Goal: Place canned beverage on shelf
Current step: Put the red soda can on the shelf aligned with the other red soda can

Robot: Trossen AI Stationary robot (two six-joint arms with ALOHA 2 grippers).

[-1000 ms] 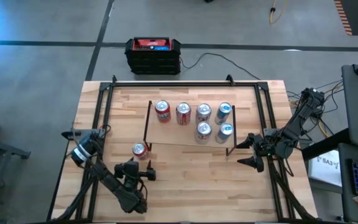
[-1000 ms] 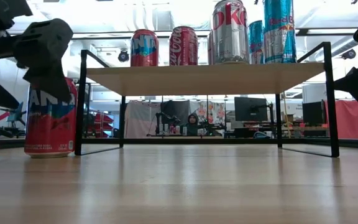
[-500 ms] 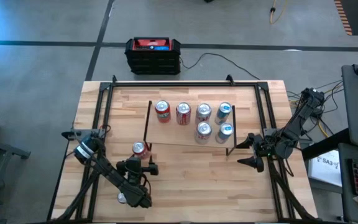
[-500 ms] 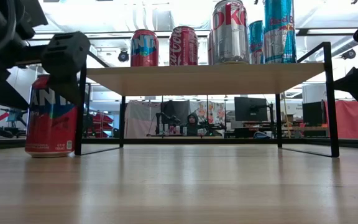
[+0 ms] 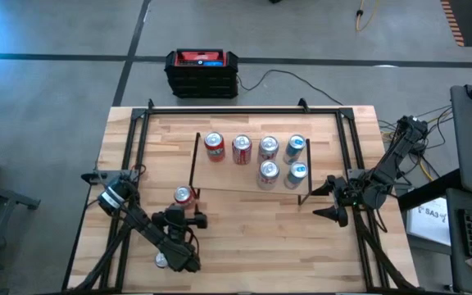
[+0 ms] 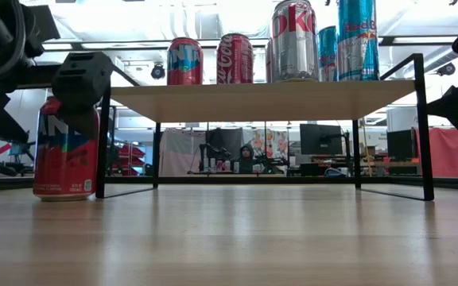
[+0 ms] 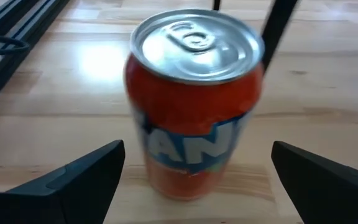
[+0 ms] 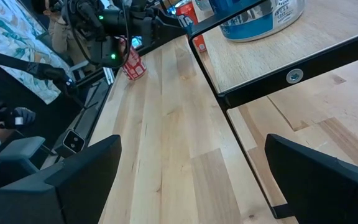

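A red canned beverage (image 5: pixel 184 196) (image 7: pixel 191 99) stands upright on its base on the wooden table, just off the shelf's near left leg. The shelf (image 5: pixel 248 182), a low light-wood board on thin black legs, carries several upright cans (image 5: pixel 242 147). My left gripper (image 5: pixel 185 216) (image 7: pixel 197 149) is open on the near side of the red can. Its fingers (image 7: pixel 73 180) stand short of the can's two sides without touching it. My right gripper (image 5: pixel 328 199) waits open off the shelf's right end.
Black rails (image 5: pixel 138 139) run along the table's left, far and right sides. A black-and-red box (image 5: pixel 202 72) sits on the floor beyond the far edge. Bare tabletop (image 5: pixel 260 238) lies in front of the shelf. The shelf's near left part (image 5: pixel 207 176) is bare.
My left gripper has swung a little toward the table's far edge and turned toward the red can, staying open. The can has not moved.
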